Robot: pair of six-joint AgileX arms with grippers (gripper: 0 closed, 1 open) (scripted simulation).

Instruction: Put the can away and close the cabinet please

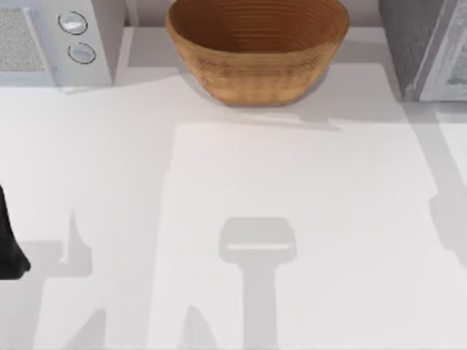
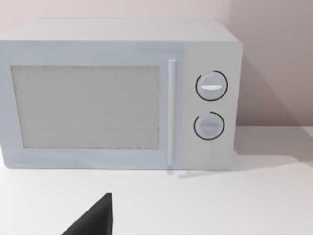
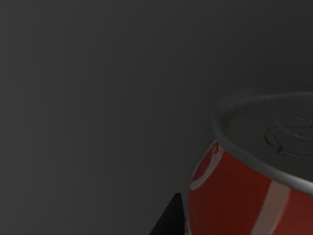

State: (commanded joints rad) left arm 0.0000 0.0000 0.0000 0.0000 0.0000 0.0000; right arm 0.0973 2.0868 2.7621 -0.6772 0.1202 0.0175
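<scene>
The can [image 3: 254, 181] is sitting upright in a dim grey enclosure, seen close up from the right wrist, which suggests it is already inside the cabinet [image 1: 427, 51] at the table's [image 1: 292, 219] far right. Whether the right gripper is clamping or releasing it cannot be told. The left arm [image 1: 9, 240] is waiting at the table's left edge, facing the microwave [image 2: 117, 98]; its finger state cannot be told either. The wicker bowl [image 1: 257, 44] is standing at the rear centre. Closing the cabinet is judged the remaining step.

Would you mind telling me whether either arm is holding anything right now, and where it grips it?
It cannot be told. The can sits close in the right wrist view, in a dark space, but no grip shows. The left arm holds nothing visible.
</scene>
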